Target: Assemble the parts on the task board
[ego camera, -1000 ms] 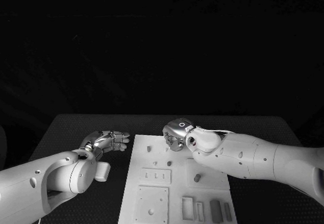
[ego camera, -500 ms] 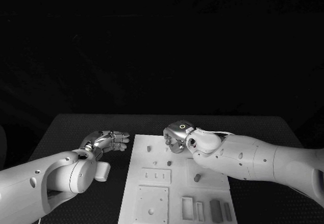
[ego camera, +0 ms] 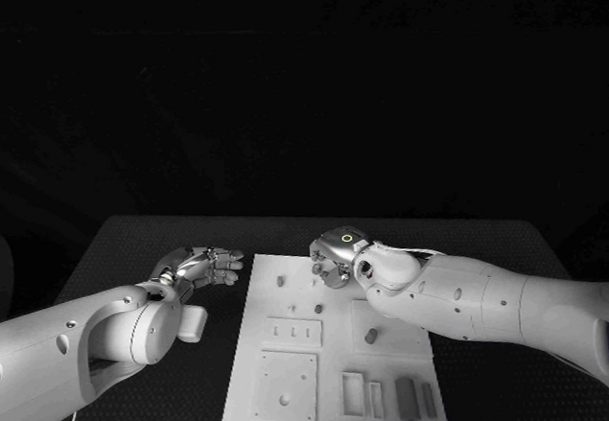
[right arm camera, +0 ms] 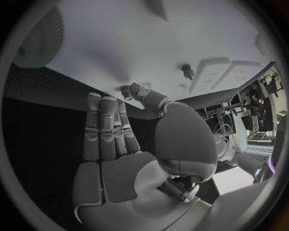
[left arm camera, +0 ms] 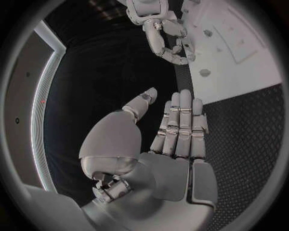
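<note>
The task board (ego camera: 327,348) lay lengthwise mid-tabletop, long axis running from near edge to far. Both empty hands, right (ego camera: 338,255) at its far edge, left (ego camera: 197,267) beside it, kept fingers together, the left's straight, the right's bent.

We see the left arm (ego camera: 84,344) reaching in, its left hand (ego camera: 197,266) empty with fingers straight, side by side, thumb apart. The right arm (ego camera: 491,305) reaches forward too; the right hand (ego camera: 338,255) is empty, fingers bent and together, thumb bent across toward them.
</note>
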### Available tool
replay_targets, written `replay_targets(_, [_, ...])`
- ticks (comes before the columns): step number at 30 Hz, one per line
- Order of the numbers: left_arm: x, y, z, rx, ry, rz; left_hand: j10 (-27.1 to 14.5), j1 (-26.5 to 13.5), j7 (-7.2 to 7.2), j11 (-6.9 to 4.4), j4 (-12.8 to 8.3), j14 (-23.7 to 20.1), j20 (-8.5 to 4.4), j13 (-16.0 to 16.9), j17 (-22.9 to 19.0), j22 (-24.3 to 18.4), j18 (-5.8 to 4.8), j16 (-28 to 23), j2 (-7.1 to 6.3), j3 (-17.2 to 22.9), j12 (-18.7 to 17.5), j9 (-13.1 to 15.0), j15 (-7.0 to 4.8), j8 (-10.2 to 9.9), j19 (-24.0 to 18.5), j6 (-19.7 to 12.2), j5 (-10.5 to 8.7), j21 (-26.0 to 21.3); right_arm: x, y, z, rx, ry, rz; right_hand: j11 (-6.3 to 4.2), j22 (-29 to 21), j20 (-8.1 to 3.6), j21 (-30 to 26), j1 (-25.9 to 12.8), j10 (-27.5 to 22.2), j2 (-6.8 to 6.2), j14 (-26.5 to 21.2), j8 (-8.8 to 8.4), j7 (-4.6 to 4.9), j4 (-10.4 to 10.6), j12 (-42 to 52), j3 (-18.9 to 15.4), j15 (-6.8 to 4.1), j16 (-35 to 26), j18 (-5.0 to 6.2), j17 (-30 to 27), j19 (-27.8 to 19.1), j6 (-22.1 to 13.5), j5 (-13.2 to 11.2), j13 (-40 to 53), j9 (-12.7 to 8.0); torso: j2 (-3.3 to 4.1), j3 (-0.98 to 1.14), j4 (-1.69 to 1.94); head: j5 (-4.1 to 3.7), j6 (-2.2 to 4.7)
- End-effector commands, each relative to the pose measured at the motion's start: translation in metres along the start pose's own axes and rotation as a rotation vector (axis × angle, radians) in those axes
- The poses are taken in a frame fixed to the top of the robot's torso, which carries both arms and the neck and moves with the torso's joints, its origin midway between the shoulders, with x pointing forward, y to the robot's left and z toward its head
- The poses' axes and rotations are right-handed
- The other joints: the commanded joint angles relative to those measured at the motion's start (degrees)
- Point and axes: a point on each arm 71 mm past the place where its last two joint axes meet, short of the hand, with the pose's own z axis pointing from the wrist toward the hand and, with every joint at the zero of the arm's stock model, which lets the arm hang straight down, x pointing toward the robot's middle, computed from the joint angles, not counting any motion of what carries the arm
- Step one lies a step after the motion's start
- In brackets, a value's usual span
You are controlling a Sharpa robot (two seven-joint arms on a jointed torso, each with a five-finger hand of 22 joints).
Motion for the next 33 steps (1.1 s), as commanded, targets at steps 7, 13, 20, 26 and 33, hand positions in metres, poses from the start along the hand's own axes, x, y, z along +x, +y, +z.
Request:
replay_targets(7, [-0.002, -0.002, 0.0, 0.015, 0.006, -0.006, -0.44, -0.48, 0.02, 0.07, 0.01, -0.58, 0.0, 0.1, -0.1, 1.05, -0.04, 0.25, 0.02, 0.19, -0.39, 0.1, -0.01, -0.24, -0.48, -0.44, 0.38, 0.4, -0.017, -0.01, -0.013, -0.027, -0.023, 0.068, -0.27, 1.07, -0.28, 0.64, -0.78, 0.59, -0.66, 0.48, 0.38, -1.18, 0.58, 0.41, -1.38, -0.12, 0.95, 1.73, -0.1, -0.01, 0.35, -0.33, -0.08, 0.2, 0.01, 0.02, -0.11, -0.52, 0.69])
replay_targets(13, [-0.005, -0.003, -0.001, 0.018, -0.002, -0.005, -0.42, -0.42, 0.01, 0.08, -0.04, -0.59, -0.01, 0.12, -0.11, 1.04, -0.03, 0.25, 0.01, 0.22, -0.41, 0.13, -0.01, -0.24, -0.5, -0.42, 0.38, 0.4, -0.037, -0.023, -0.022, -0.033, -0.036, 0.095, -0.32, 0.99, -0.41, 0.86, -1.57, 0.83, -0.59, 0.6, 0.31, -1.19, 1.18, 0.34, -2.18, -0.16, 1.11, 1.73, -0.34, 0.12, 0.1, -0.27, -0.18, 0.14, 0.02, 0.14, -0.4, -0.86, 1.01])
replay_targets(20, [-0.006, -0.003, -0.001, 0.016, -0.002, -0.006, -0.4, -0.4, 0.0, 0.09, -0.04, -0.59, -0.01, 0.14, -0.12, 1.04, -0.03, 0.26, 0.01, 0.22, -0.42, 0.14, -0.01, -0.24, -0.5, -0.4, 0.37, 0.4, -0.055, -0.055, -0.04, 0.029, -0.027, 0.194, -0.71, 1.01, -0.47, 0.96, -1.64, 2.4, -0.63, 0.62, 0.25, -1.15, 0.94, 1.14, -2.81, -0.48, 1.21, 1.73, -0.43, 0.04, -0.06, -0.27, 0.21, 0.09, 0.0, 0.38, -0.74, -0.99, 1.38])
replay_targets(26, [-0.009, -0.002, -0.001, 0.015, -0.01, -0.005, -0.39, -0.4, 0.0, 0.09, -0.06, -0.59, -0.01, 0.15, -0.12, 1.04, -0.03, 0.27, -0.02, 0.22, -0.43, 0.16, -0.01, -0.24, -0.51, -0.39, 0.36, 0.4, -0.053, -0.081, -0.051, 0.083, 0.031, 0.228, -3.67, 1.05, -0.67, 2.14, -2.57, 9.26, -0.22, 0.18, 0.24, -0.68, 0.33, 5.55, -6.96, -3.21, 2.7, 1.73, -0.56, -0.21, -0.25, 0.15, 5.98, -0.14, 0.06, 0.45, -0.74, -1.31, 1.45])
replay_targets(33, [-0.01, -0.002, -0.001, 0.015, -0.011, -0.005, -0.37, -0.39, -0.01, 0.09, -0.07, -0.59, -0.01, 0.17, -0.13, 1.04, -0.03, 0.28, -0.04, 0.22, -0.44, 0.18, -0.01, -0.24, -0.51, -0.37, 0.35, 0.41, -0.047, -0.094, -0.055, 0.091, 0.078, 0.154, -4.68, 0.84, -0.27, 2.38, -3.52, 9.77, -0.29, -1.72, -0.24, -1.16, 0.55, 13.5, -10.13, -4.26, 4.02, 1.73, -1.33, -1.58, -0.63, 1.04, 22.92, -0.65, 0.15, 0.57, -0.71, -1.8, 1.23])
